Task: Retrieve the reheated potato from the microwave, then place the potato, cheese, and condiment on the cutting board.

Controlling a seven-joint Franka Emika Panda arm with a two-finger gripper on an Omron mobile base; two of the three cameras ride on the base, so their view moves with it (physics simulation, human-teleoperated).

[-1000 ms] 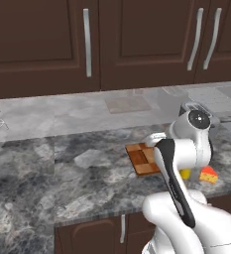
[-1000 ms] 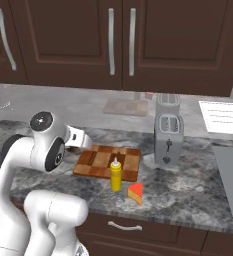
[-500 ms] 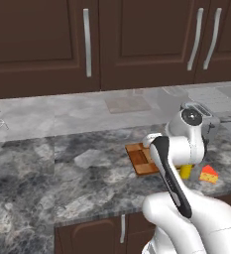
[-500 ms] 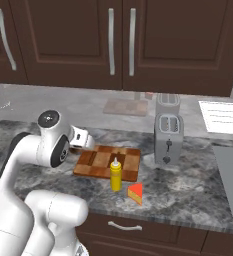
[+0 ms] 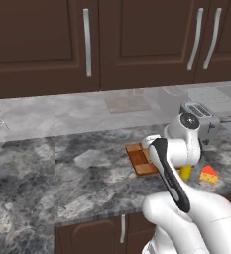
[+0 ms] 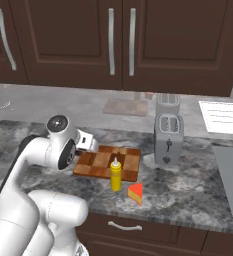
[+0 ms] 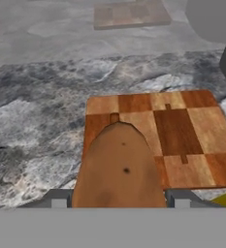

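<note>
My fingers (image 7: 119,206) grip the potato (image 7: 119,169) above the cutting board (image 7: 182,140), with the condiment (image 6: 116,175) and cheese (image 6: 135,193) just beside it on the tabletop (image 6: 188,190).

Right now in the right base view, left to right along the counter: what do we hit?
cutting board → condiment → cheese → toaster
</note>
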